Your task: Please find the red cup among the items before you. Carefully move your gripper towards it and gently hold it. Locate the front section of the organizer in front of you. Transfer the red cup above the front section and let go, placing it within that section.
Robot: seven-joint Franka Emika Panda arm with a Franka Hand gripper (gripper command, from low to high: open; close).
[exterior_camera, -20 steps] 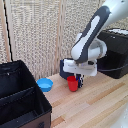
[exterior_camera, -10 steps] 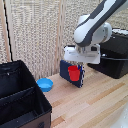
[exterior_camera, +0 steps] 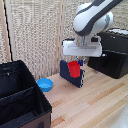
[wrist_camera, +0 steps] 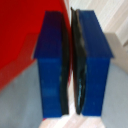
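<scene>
A white robot arm enters from the upper right of the exterior view and ends in the gripper [exterior_camera: 76,66], a wide white-grey block near the middle of the frame. Below the block hangs the red cup [exterior_camera: 74,69], raised clear of the wooden table [exterior_camera: 100,102]. A dark-blue slab-like shape sits just behind and beside the cup under the block.

In the wrist view, the two dark-blue fingers [wrist_camera: 52,60] stand nearly together, with only a thin dark seam between their pads. A red surface of the cup [wrist_camera: 25,30] fills the area beside them. The fingers are closed almost fully, and the cup's rim appears pinched between them, though the contact itself is blurred.

The organizer [exterior_camera: 20,100], a black fabric box with a divider, sits in the lower left of the exterior view, well apart from the cup. A light-blue bowl [exterior_camera: 44,84] rests on the table between them. A glossy black machine [exterior_camera: 114,52] stands at the right edge.
</scene>
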